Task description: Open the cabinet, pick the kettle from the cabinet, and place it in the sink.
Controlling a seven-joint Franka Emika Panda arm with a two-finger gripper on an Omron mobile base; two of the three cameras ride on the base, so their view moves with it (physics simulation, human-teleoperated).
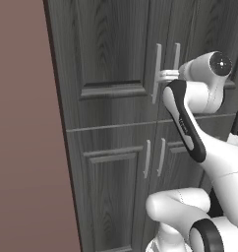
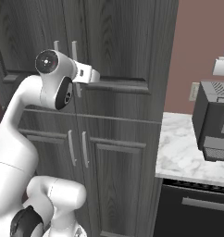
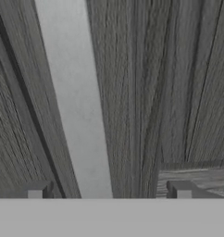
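Cabinet in front of me, tall, dark grey wood grain, both upper doors shut, seam between them closed; lower pair of doors under it, also shut, with shorter bar handles; brown-pink wall left of the cabinet in the left base view, same wall colour right of it in the right base view; white marble desk right of the cabinet, a dark appliance standing on it, a black drawer front with a bar pull below its edge; my arm rises white with dark joints up to the upper doors; two long silver bar handles stand side by side at the door seam, upright in the base views; my pincer is at those handles, fingers spread wide, released, nothing clamped; in the hand view one silver bar runs between the two fingertips, closer to the left tip, not touching either that I can tell; kettle inside the shut cabinet presumably, cannot tell.
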